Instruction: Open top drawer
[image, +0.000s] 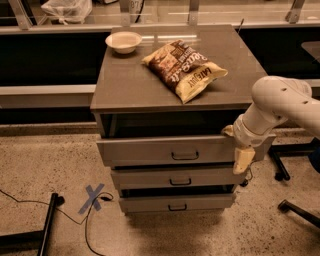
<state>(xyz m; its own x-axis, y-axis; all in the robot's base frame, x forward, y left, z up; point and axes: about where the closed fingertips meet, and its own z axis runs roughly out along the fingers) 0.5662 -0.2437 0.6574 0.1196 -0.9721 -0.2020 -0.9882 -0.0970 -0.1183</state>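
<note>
The grey cabinet (150, 90) has three drawers. The top drawer (150, 150) has the tallest front and a small black bar handle (185, 156) at its centre. It stands pulled out a little, with a dark gap above its front; its inside is hidden. My gripper (238, 148), on the white arm (280, 102) coming in from the right, is at the right end of the top drawer's front, against its upper edge and well to the right of the handle.
A chip bag (184, 69) and a white bowl (123, 41) lie on the cabinet top. The two shorter drawers (175, 177) sit below. A blue tape X (94, 197), a cable and a black stand leg (47, 225) are on the floor at left; chair legs (300, 210) at right.
</note>
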